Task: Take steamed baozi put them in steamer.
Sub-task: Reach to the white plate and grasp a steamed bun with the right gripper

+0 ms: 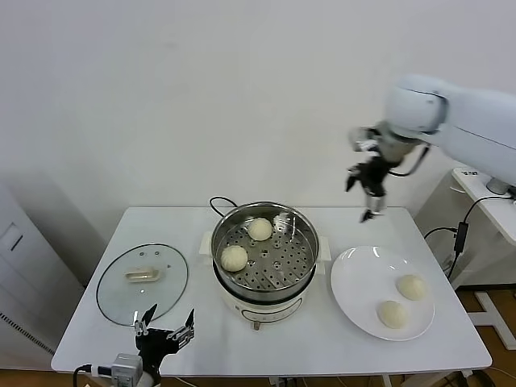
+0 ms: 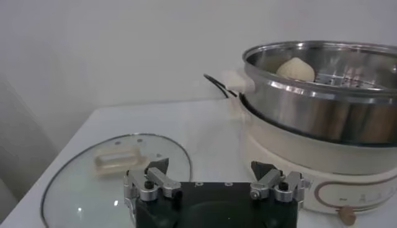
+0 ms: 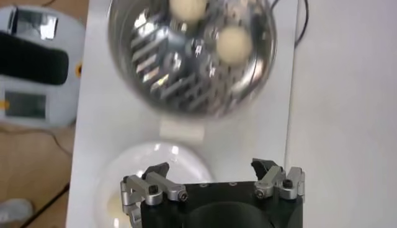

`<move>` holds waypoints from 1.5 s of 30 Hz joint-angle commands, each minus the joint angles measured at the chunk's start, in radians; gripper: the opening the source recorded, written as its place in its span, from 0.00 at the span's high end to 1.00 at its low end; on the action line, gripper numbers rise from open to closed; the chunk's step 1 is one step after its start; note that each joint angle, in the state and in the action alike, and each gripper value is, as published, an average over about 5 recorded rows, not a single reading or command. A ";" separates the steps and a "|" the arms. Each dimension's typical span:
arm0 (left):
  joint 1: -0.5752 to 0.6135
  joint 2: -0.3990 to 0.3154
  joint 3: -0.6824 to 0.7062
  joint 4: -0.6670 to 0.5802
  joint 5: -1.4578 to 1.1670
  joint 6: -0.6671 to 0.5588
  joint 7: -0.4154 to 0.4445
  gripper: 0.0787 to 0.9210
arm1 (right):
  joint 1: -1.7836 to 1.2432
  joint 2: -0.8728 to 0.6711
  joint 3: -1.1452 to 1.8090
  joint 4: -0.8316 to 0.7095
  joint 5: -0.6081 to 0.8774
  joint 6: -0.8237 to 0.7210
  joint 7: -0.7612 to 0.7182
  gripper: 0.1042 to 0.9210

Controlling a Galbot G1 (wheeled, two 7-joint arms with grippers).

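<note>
The steel steamer (image 1: 264, 278) stands mid-table on its white base. Two cream-white baozi lie on its perforated floor, one at the back (image 1: 260, 229) and one at the left (image 1: 234, 257). Two more baozi (image 1: 410, 286) (image 1: 393, 314) lie on the white plate (image 1: 355, 282) to the right. My right gripper (image 1: 369, 196) hangs open and empty in the air above the table's back right, between steamer and plate. In the right wrist view the steamer (image 3: 186, 93) holds both baozi (image 3: 234, 43) (image 3: 188, 7). My left gripper (image 1: 165, 332) is open and empty at the table's front left edge.
A round glass lid (image 1: 142, 284) with a cream handle lies at the table's left, just beyond my left gripper; it also shows in the left wrist view (image 2: 80, 186). A black cord (image 1: 219, 203) runs behind the steamer. A second white table stands at the far right.
</note>
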 commanded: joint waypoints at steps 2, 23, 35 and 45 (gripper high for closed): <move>0.005 -0.008 -0.008 0.006 -0.010 -0.001 0.002 0.12 | -0.388 -0.250 0.224 0.088 -0.262 0.160 -0.049 0.12; 0.027 -0.004 -0.018 0.022 -0.003 -0.003 0.001 0.12 | -0.928 -0.202 0.656 0.018 -0.436 0.099 0.013 0.12; 0.018 -0.002 -0.018 0.039 -0.001 -0.003 0.003 0.12 | -1.065 -0.160 0.779 -0.055 -0.501 0.082 0.053 0.12; 0.017 -0.004 -0.016 0.044 0.001 -0.002 0.003 0.12 | -1.099 -0.158 0.804 -0.060 -0.501 0.080 0.041 0.12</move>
